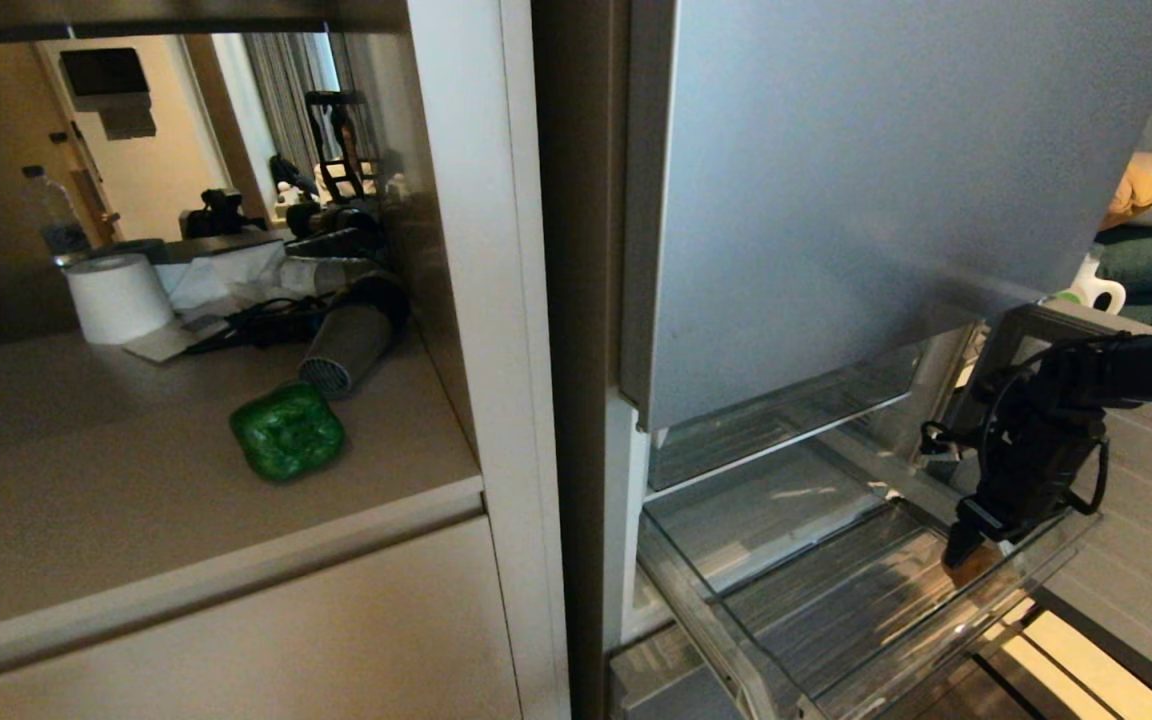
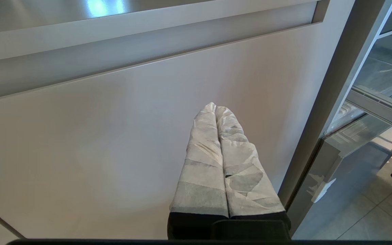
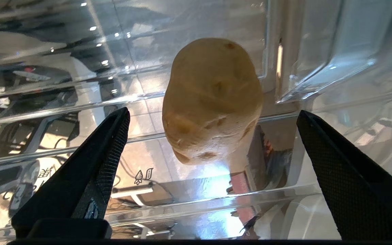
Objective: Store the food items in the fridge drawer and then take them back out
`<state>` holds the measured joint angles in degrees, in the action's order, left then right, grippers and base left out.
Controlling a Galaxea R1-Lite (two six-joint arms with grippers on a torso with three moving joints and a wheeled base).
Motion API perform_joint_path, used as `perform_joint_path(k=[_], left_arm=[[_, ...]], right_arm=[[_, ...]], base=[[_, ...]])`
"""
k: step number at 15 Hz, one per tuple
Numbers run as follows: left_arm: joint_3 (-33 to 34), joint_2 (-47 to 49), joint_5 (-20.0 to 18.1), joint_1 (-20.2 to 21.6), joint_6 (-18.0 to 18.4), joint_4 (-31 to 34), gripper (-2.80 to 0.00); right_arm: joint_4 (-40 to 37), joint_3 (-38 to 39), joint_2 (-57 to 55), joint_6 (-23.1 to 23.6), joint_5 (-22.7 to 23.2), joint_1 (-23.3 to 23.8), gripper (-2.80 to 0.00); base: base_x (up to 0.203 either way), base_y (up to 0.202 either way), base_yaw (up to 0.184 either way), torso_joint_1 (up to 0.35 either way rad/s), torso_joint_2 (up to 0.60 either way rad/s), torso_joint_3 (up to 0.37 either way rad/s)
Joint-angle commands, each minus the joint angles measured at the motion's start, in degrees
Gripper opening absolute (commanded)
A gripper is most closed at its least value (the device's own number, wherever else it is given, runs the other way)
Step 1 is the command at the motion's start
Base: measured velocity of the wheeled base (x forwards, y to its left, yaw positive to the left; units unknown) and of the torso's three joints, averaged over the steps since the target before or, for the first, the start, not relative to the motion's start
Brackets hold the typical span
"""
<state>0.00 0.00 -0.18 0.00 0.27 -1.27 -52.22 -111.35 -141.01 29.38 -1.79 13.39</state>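
Inside the pulled-out fridge drawer [image 1: 726,610], at five o'clock in the head view, the right gripper [image 3: 213,115] hangs with fingers wide apart around the potato [image 3: 213,98], seemingly not touching it. At nine o'clock, the green pepper [image 1: 287,431] sits on the counter [image 1: 86,470]. The left gripper [image 2: 218,115] rests closed before a cabinet door [image 2: 80,143].

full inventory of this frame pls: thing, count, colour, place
potato: 1, tan-yellow, in the fridge drawer, between the right gripper's open fingers, untouched
bell pepper: 1, green, on the counter
fridge drawer: 1, clear, pulled out below the fridge door
fridge door: 1, silver-grey, above the drawer
counter: 1, beige, left of the fridge
paper roll: 1, white, back of counter
hair dryer: 1, grey, behind the pepper
right gripper: 1, black, open, over the potato
left gripper: 1, wrapped whitish, shut, facing a cabinet door
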Motion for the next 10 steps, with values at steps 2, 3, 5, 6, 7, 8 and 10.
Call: perform_joint_path(k=[2, 3, 5, 6, 7, 8, 10], left_arm=[[0.62, 0.09, 0.01, 0.00, 0.00, -0.05, -2.80], [0.62, 0.09, 0.01, 0.00, 0.00, -0.05, -2.80], [0.62, 0.09, 0.01, 0.00, 0.00, -0.05, -2.80], [0.62, 0.09, 0.01, 0.00, 0.00, -0.05, -2.80], [0.62, 0.09, 0.01, 0.00, 0.00, -0.05, -2.80], [0.62, 0.09, 0.01, 0.00, 0.00, -0.05, -2.80], [0.62, 0.09, 0.01, 0.00, 0.00, -0.05, -2.80]], right_arm=[[-1.20, 0.08, -0.41, 0.15, 0.12, 0.06, 0.00], [-1.46, 0.05, -0.49, 0.15, 0.12, 0.06, 0.00], [-1.48, -0.01, -1.11, 0.41, 0.12, -0.03, 0.00], [-1.56, -0.01, -1.39, 0.50, 0.09, -0.03, 0.00], [-1.53, -0.04, -1.80, 0.58, 0.12, -0.03, 0.00], [-1.48, -0.20, -2.08, 0.67, 0.06, -0.05, 0.00], [-1.38, -0.41, -2.16, 1.69, 0.05, -0.03, 0.00]], base=[[0.000, 0.000, 0.000, 0.000, 0.00, 0.000], [0.000, 0.000, 0.000, 0.000, 0.00, 0.000], [0.000, 0.000, 0.000, 0.000, 0.00, 0.000], [0.000, 0.000, 0.000, 0.000, 0.00, 0.000], [0.000, 0.000, 0.000, 0.000, 0.00, 0.000], [0.000, 0.000, 0.000, 0.000, 0.00, 0.000], [0.000, 0.000, 0.000, 0.000, 0.00, 0.000]])
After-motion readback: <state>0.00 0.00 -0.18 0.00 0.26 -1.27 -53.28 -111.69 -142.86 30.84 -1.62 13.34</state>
